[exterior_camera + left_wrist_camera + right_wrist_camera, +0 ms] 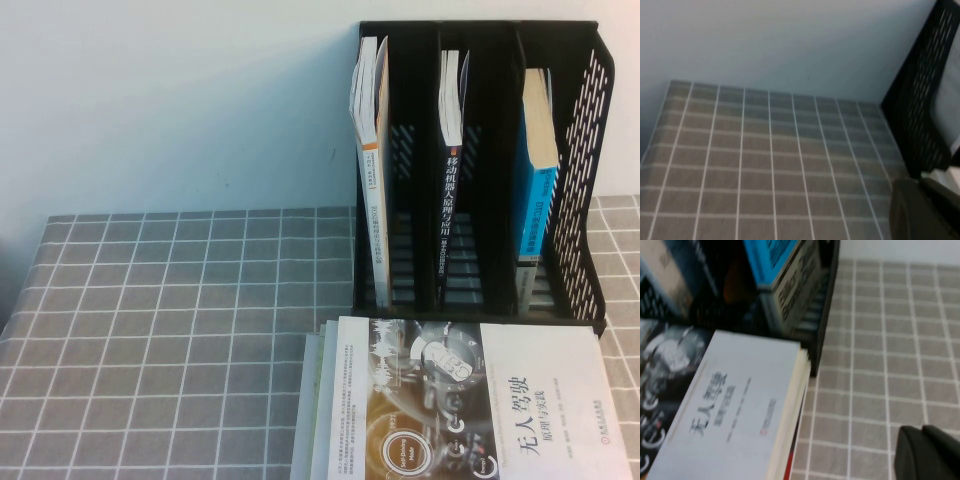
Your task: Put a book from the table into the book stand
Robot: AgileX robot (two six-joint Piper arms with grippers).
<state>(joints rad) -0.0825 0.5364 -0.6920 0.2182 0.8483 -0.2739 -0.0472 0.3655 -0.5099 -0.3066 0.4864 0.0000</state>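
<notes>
Left claw (925, 210), closed and holding nothing, is seen only in its wrist view, beside the book stand (480, 170). Right claw (927, 452) is nearer the book (470, 400); it is closed too. The book is laid flat on a stack on the counter (160, 340), at 6 o'clock from the stand, long axis running 3 to 9. Every slot already holds one book.

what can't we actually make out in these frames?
- Book: high view, its near end is cut off by the frame edge.
- What lies under it: only page edges show at the left.
- Book stand: slot floors are in shadow.
- Left gripper: left wrist view, a dark blurred shape at the frame corner, over the table; shut.
- Right gripper: right wrist view, cut off at the corner.
</notes>
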